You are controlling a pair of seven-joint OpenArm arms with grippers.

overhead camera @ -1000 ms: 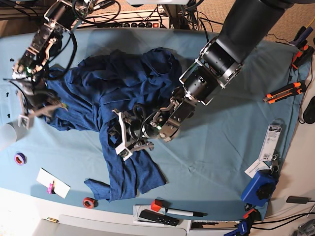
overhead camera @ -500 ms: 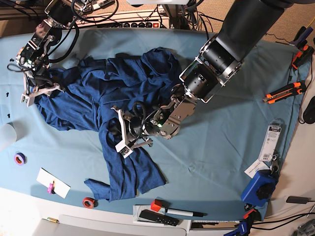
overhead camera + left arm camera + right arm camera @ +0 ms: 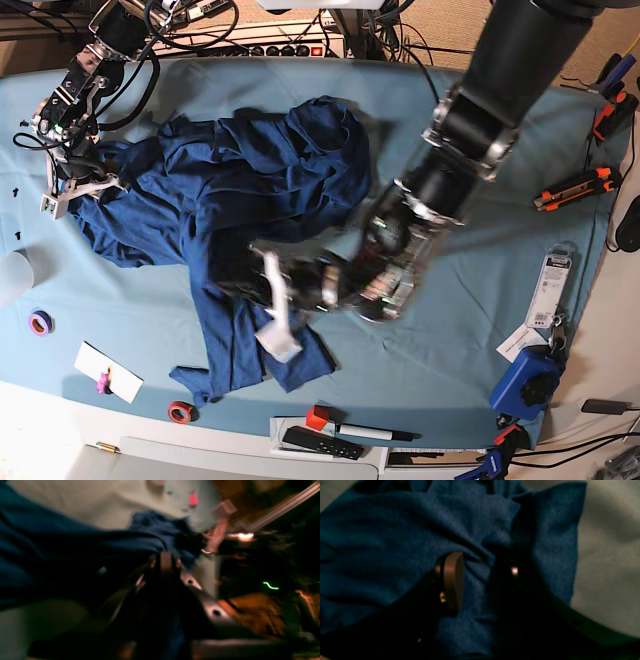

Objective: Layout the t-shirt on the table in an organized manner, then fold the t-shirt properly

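Since the earlier frame the left gripper (image 3: 275, 310) has risen, its jaws now pressed together on a fold of the t-shirt (image 3: 240, 190), and the strip of fabric beneath it hangs narrower than before; motion blur marks that arm as moving. The right gripper (image 3: 75, 180) has moved down and across and sits at the garment's far sleeve end, its fingers set apart with cloth bunched between them; whether they truly bear on that cloth cannot be told. Judged purpose: one end is anchored while the other is drawn away, so the crumpled shirt can be spread across the table (image 3: 480, 260). The base view alone shows the whole garment, heaped between the two grippers with a tail trailing below the left one. The left wrist view, badly blurred, adds only that dark fabric runs straight into the closed tips. The right wrist view shows what the base view hides: a pale finger pad (image 3: 452, 580) lying against a pinched ridge of fabric, table cloth bare just beyond.
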